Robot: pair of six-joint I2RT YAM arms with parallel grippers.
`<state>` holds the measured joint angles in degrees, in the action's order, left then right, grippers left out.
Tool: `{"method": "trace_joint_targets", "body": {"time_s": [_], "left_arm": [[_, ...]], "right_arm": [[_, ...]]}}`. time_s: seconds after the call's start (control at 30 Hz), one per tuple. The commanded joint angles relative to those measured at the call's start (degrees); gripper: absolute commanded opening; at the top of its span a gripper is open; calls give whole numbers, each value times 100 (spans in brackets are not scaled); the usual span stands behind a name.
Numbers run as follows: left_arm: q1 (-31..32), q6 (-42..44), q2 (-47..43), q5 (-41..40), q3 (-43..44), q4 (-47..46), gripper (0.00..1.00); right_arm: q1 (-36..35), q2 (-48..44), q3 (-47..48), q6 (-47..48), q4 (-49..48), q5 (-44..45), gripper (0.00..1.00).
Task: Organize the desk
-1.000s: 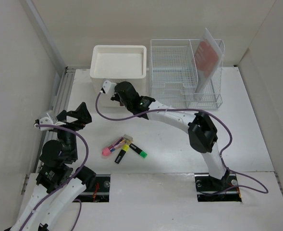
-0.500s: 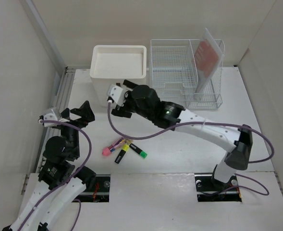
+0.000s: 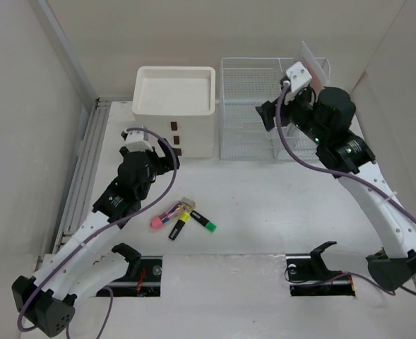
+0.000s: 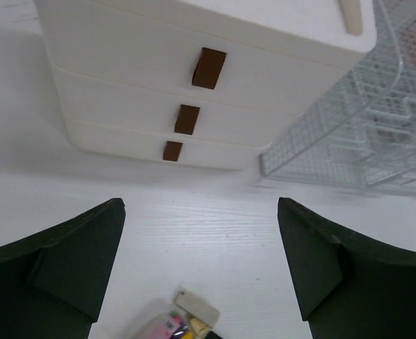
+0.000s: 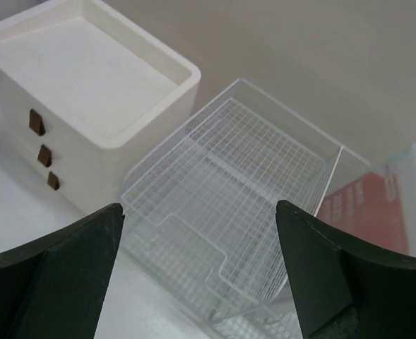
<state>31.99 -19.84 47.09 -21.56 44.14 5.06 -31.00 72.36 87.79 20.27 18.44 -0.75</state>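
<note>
Top external: right gripper spread, swung off drawers to rack.
Left gripper: spread, now facing drawers; handle likely next.

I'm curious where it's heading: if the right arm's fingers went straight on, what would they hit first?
Probably the white wire-mesh rack, centred between the open right fingers in the wrist view; how far off is unclear.

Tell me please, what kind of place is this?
Probably a mock office desk inside a robot test cell: a white desk closed in by beige walls, holding a drawer unit, a wire-mesh rack and highlighters, with a left arm and right arm bolted at its near edge.
</note>
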Motion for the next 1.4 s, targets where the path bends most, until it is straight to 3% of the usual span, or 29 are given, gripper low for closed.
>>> {"method": "trace_joint_targets", "body": {"time_s": [0.0,0.17,0.27,0.37,0.6,1.37], "left_arm": [[-175,-1064,-139,538,-9,-478,87],[-781,-2023,-139,1592,-932,-1769,84],[-1254,-2323,299,2241,-1372,-2726,74],[-1484,-2227,896,2577,-1373,-3001,70],[-1107,-1067,1548,1348,-679,-2615,63],[-1116,-319,2444,1031,-969,-4039,57]], "right_arm": [[541,-475,-717,-1119,-513,-1776,93],[1113,-845,-1080,-1499,-666,-2928,92],[1254,-1083,-1272,-1701,-859,-3150,92],[1255,-1206,-1273,-1702,-859,-3150,92],[1255,-1206,-1335,-1702,-911,-3150,92],[1255,-987,-1335,-1702,-912,-3150,92]]}}
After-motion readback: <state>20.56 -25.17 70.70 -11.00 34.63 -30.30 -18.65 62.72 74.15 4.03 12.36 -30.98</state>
